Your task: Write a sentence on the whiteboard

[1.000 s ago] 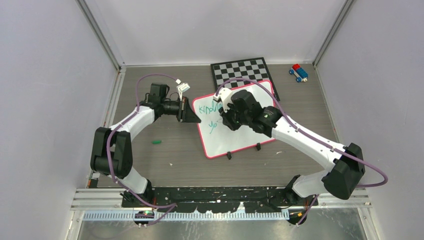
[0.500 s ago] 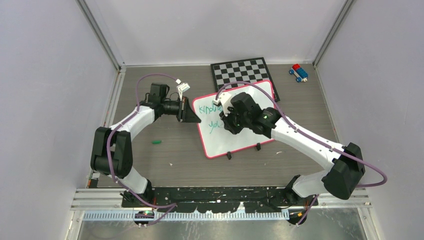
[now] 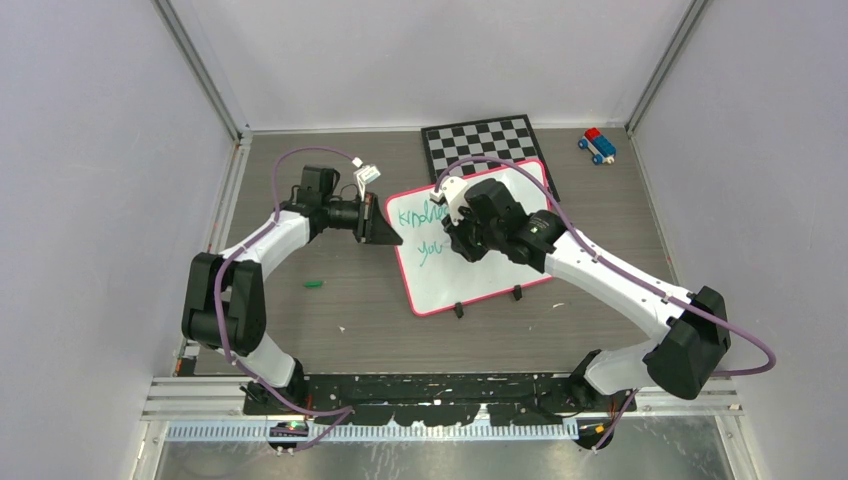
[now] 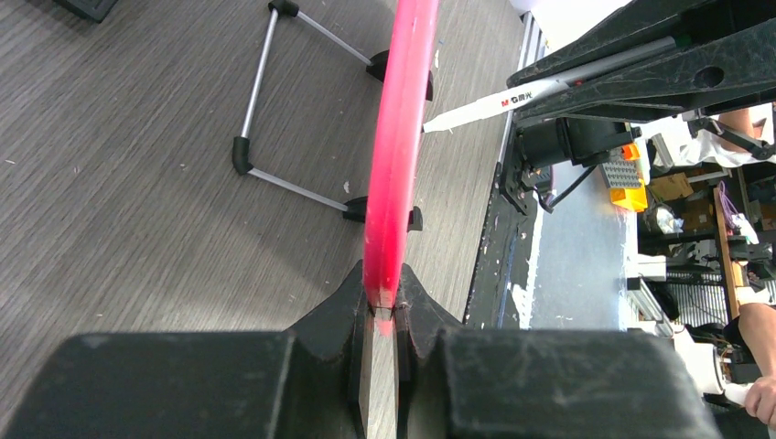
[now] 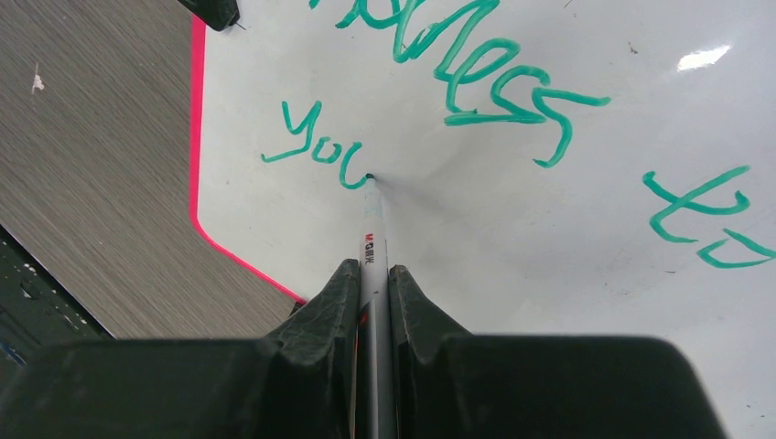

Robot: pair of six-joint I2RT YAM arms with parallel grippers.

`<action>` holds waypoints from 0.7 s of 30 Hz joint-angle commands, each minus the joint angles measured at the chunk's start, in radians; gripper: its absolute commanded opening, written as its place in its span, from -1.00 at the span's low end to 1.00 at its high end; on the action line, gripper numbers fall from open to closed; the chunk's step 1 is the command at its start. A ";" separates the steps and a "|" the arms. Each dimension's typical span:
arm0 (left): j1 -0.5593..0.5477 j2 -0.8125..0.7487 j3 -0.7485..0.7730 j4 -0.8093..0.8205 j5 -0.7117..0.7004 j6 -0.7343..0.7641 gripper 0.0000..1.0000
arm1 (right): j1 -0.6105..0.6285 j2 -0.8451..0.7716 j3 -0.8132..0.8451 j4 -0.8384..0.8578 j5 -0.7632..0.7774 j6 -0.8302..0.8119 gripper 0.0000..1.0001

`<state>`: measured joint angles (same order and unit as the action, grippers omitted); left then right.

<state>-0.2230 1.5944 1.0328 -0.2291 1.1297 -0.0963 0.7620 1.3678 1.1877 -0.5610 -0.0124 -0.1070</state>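
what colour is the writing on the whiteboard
Green lettering on the whiteboard, clearest in the right wrist view.

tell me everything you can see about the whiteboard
Glossy white rectangular whiteboard with a thin pink-red frame and rounded corners, propped at a slant on black feet and a wire stand on the grey table. Green lettering in two lines; the lower reads "you". The left gripper is shut on its frame edge; the marker in the right gripper touches its face just after the "u".
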 commanded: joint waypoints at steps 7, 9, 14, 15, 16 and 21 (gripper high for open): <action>-0.012 0.010 0.029 -0.022 0.000 0.017 -1.00 | -0.011 -0.016 0.030 0.066 0.068 0.009 -1.00; -0.012 0.010 0.027 -0.022 0.000 0.016 -1.00 | -0.014 -0.016 0.038 0.069 0.067 0.016 -1.00; -0.012 0.006 0.030 -0.024 -0.001 0.016 -1.00 | -0.016 -0.012 0.038 0.069 0.057 0.021 -0.99; -0.012 0.007 0.029 -0.023 -0.002 0.016 -1.00 | -0.016 -0.010 0.033 0.069 0.053 0.022 -0.99; -0.012 0.007 0.029 -0.024 -0.002 0.016 -1.00 | -0.016 -0.010 0.026 0.068 0.048 0.024 -0.99; -0.012 0.005 0.030 -0.028 -0.003 0.018 -1.00 | -0.016 -0.009 -0.014 0.060 0.033 0.027 -0.99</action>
<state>-0.2230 1.5970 1.0355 -0.2295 1.1294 -0.0948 0.7578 1.3678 1.1893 -0.5533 -0.0055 -0.0875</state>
